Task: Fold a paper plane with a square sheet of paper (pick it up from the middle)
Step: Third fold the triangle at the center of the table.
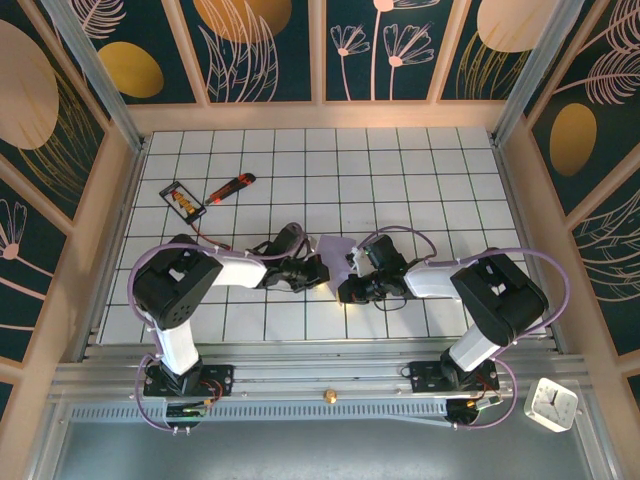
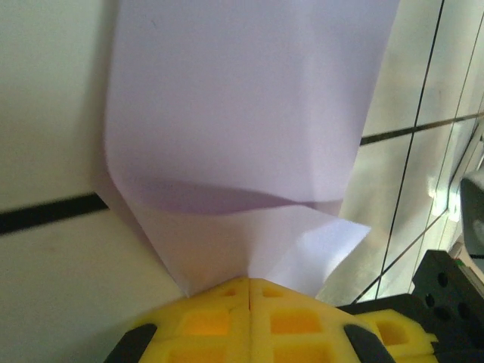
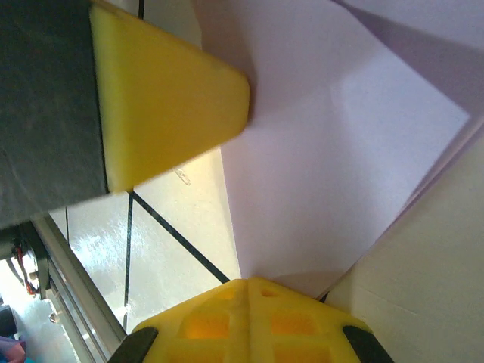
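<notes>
In the lower middle of the top view the 2 arms reach inward from their bases and meet over the grid table [image 1: 400, 170]. The left gripper [image 2: 247, 281] has its yellow fingers pressed together on a corner of the sheet of paper [image 1: 336, 248]. The right gripper [image 3: 246, 281] is likewise clamped on an edge of the same sheet, at the bottom of its wrist view.

The paper rests on the table between them, near the centre, its held edges lifted and bent. It shows overlapping layers and at least 1 soft crease, and a pointed end at the right gripper, but no centre spine. I judge the folding begun and most of it left: sharp creases and the wings.

Room is tight at the sheet itself, with both sets of fingers crowded close together. Beyond it, the upper and right tiles lie open. In the upper left a black-framed card [image 1: 183, 200] and a red-orange utility knife [image 1: 230, 187] sit well apart from the work. Wooden walls close in 3 sides.
</notes>
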